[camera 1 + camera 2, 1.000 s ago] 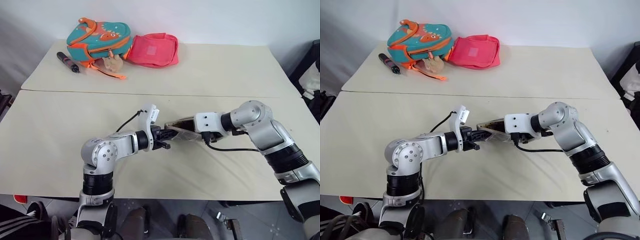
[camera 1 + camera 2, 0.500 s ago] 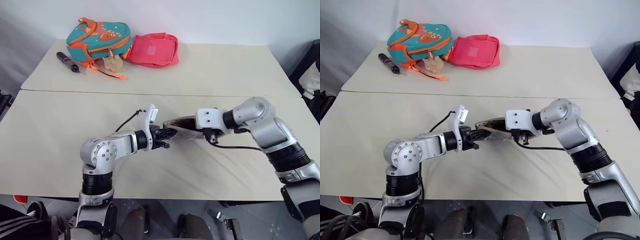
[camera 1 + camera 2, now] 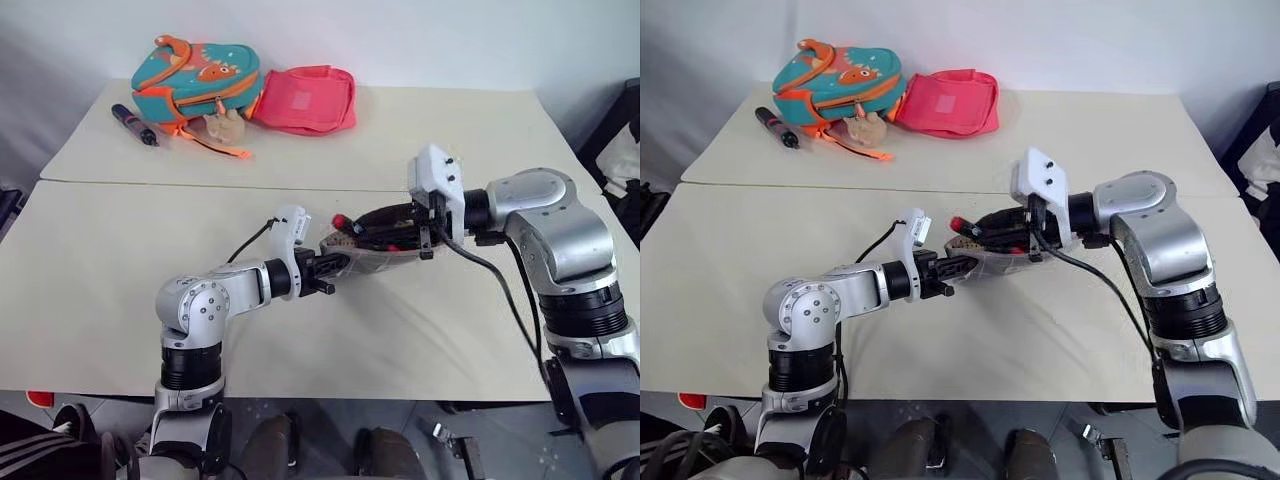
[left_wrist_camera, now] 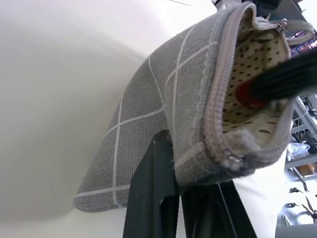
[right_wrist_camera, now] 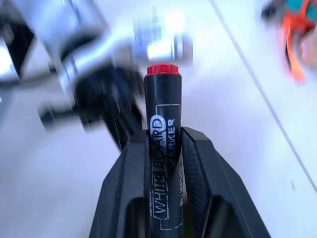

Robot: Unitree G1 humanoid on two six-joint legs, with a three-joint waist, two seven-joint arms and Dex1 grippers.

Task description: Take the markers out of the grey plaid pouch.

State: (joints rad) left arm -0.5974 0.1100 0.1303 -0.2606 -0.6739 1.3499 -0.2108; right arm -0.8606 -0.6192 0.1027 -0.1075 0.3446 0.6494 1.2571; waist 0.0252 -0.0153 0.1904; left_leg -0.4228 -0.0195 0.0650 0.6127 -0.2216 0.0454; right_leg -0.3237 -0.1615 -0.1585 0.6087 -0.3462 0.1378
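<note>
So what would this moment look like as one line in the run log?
left end effector: shut on grey plaid pouch | right end effector: shut on black red-capped marker | marker: partly out of pouch

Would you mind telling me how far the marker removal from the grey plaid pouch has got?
Done: the left pincer pinches the grey plaid pouch by its open end. In hand: the right pincer grips a black whiteboard marker with a red end, whose tip lies over the pouch mouth. Left: carrying it clear, setting it down, and removing any others inside.
</note>
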